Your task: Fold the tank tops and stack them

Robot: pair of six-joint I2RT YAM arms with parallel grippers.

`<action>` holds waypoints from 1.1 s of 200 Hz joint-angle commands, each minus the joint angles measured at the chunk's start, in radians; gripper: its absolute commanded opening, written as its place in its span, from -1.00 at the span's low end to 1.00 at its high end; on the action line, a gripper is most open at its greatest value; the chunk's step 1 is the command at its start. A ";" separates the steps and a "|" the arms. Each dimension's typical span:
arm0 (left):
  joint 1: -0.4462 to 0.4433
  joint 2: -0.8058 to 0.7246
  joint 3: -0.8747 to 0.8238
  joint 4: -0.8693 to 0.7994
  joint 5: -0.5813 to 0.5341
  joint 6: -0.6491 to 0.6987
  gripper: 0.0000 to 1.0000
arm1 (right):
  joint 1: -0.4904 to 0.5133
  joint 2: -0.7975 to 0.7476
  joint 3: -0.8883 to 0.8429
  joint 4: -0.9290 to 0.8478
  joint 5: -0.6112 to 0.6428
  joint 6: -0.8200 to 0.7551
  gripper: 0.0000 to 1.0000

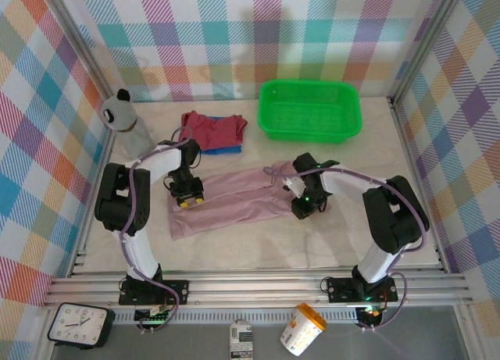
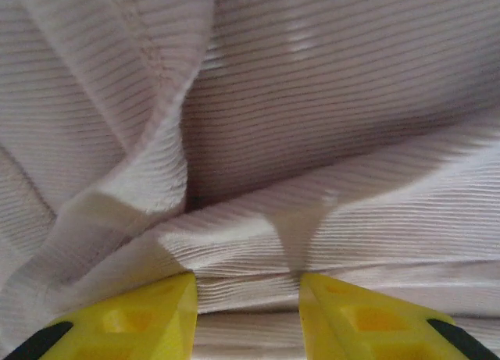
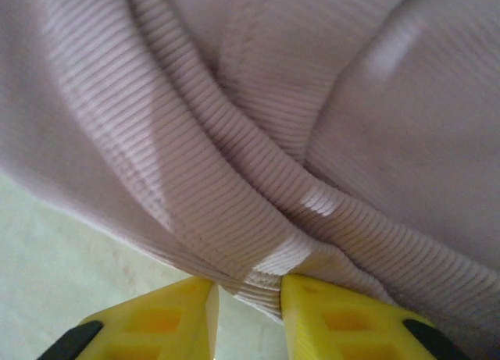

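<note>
The pale dusty pink ribbed cloth tank top lies rumpled and spread lengthwise on the pale surface, on the near side of the bright green plastic basket. The left pincer is part open over a raised fold at the end farther from the basket. The right pincer is part open at a hem fold at the nearer end. Just left of the basket, the dark red tank top sits on the royal blue tank top.

Your top camera looked down on the whole surface; both wrist cameras faced its pink top, very close.
</note>
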State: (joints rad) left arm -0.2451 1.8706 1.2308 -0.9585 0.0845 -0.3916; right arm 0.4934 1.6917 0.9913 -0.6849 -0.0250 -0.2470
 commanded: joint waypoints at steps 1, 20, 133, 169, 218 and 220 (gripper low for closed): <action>-0.025 0.015 -0.037 -0.006 -0.014 0.027 -0.25 | -0.015 0.054 0.040 0.037 0.093 -0.021 -0.48; -0.052 0.009 -0.098 0.003 0.011 0.016 -0.29 | -0.042 0.057 0.053 0.025 0.139 -0.026 -0.52; -0.258 -0.184 -0.123 -0.093 0.041 -0.121 -0.10 | -0.100 -0.095 0.072 0.105 -0.057 -0.008 -0.26; -0.081 -0.270 -0.141 -0.140 0.013 -0.040 -0.03 | 0.133 -0.181 0.055 0.196 -0.179 0.137 -0.01; 0.125 -0.296 -0.311 -0.013 0.147 0.019 0.07 | 0.476 -0.092 0.106 0.321 -0.195 0.240 0.22; 0.125 -0.294 -0.314 -0.009 0.154 0.019 0.07 | 0.486 -0.087 0.109 0.324 -0.194 0.239 0.22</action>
State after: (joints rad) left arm -0.1600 1.5768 0.9825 -1.0023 0.1619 -0.4179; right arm 0.8753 1.5394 1.0653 -0.4252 -0.1806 -0.0643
